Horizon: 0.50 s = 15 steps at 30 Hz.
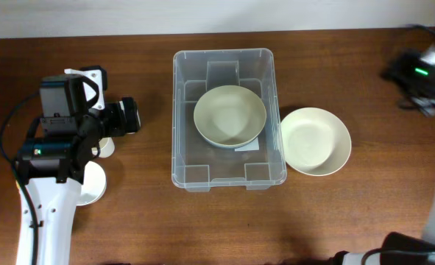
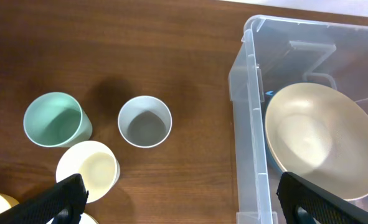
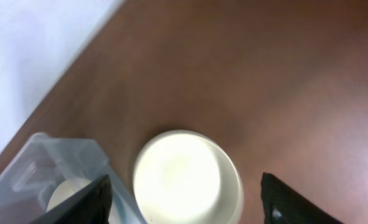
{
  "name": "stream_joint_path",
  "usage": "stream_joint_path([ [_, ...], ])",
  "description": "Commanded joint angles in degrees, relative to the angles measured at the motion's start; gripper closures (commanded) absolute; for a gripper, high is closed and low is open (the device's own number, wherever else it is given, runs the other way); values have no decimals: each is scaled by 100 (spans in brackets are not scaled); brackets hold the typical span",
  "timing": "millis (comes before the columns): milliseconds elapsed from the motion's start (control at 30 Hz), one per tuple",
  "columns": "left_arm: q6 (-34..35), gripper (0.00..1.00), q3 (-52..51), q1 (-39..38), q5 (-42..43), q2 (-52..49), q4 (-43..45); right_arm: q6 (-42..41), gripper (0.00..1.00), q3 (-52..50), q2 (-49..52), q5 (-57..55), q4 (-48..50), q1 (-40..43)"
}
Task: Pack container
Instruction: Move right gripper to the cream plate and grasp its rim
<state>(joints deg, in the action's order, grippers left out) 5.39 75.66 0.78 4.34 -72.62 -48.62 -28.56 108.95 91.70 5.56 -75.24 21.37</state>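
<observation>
The container (image 1: 182, 88) is a large clear bin in the middle of the table, with a pale cream bowl (image 1: 230, 115) lying inside it. A second cream bowl (image 1: 315, 140) sits on the wood just right of the bin. My left gripper (image 1: 133, 116) hovers left of the bin, open and holding nothing. In the left wrist view its fingers (image 2: 64, 198) stand wide, with the container wall (image 2: 249, 118) and the inner bowl (image 2: 324, 140) at the right. My right gripper (image 3: 187, 205) is open high above the outer bowl (image 3: 184, 177), with nothing held. In the overhead view it is a blur at the far right (image 1: 417, 71).
Left of the bin stand a teal cup (image 2: 54, 119), a grey cup (image 2: 145, 121) and a cream cup (image 2: 88, 170). A white cup (image 1: 92, 180) shows beside my left arm. The table's back edge meets a white wall (image 3: 28, 43).
</observation>
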Motion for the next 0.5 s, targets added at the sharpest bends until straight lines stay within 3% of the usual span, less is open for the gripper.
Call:
stream_joint_path([
  [0,-114,0,131,-24,42,-149,-2,-170,26,-299,107,800,-433,660],
  [200,-114,0,131,-24,42,-195,-2,367,25,-1344,107,1029,-459,769],
  [467,-114,0,131,-24,42,-195,-7,295,25,-3512,107,1073,964,-13],
])
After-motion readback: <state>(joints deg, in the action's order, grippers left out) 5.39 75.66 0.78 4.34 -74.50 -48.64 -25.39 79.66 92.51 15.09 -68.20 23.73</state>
